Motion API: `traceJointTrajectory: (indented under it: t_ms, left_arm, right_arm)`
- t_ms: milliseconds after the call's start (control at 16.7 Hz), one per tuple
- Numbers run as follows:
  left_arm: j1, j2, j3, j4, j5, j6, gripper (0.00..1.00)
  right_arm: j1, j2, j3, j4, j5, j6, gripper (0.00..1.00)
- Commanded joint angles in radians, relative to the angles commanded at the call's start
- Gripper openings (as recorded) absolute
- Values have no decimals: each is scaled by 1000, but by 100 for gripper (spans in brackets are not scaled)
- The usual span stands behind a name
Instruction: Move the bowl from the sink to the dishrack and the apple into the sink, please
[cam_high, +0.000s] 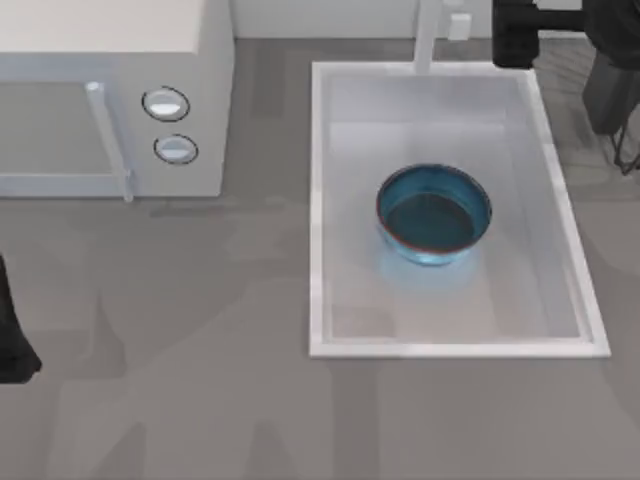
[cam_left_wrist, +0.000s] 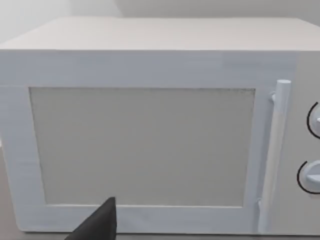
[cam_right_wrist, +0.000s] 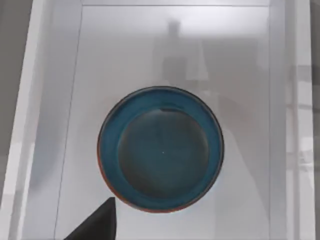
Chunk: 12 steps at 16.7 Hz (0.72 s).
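The blue bowl (cam_high: 433, 213) with a thin red rim stands upright in the middle of the white sink (cam_high: 318, 200). In the right wrist view the bowl (cam_right_wrist: 161, 150) lies straight below, ringed by the sink floor (cam_right_wrist: 240, 75). My right arm (cam_high: 520, 30) hangs over the sink's far end near the faucet post (cam_high: 428, 35), and a black part of its gripper (cam_right_wrist: 97, 225) shows well short of the bowl. A few thin dark wires of the dishrack (cam_high: 628, 160) show at the right edge. The apple is out of view.
A white microwave (cam_high: 110, 90) with two knobs (cam_high: 166, 104) fills the far left of the table. My left arm (cam_high: 12, 340) is parked at the left edge, facing the microwave door (cam_left_wrist: 145, 145). Grey tabletop (cam_high: 200, 350) stretches along the front.
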Motion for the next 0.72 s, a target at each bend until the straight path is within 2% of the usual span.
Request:
traceJointTrajectory:
  t_ms: [420,720]
  left_arm:
    - [0,0,0,0,0,0,100]
    - [0,0,0,0,0,0,100]
  right_arm:
    - [136,636,610,-316,26,154,100]
    - [188,895,870,-415,37,236,100]
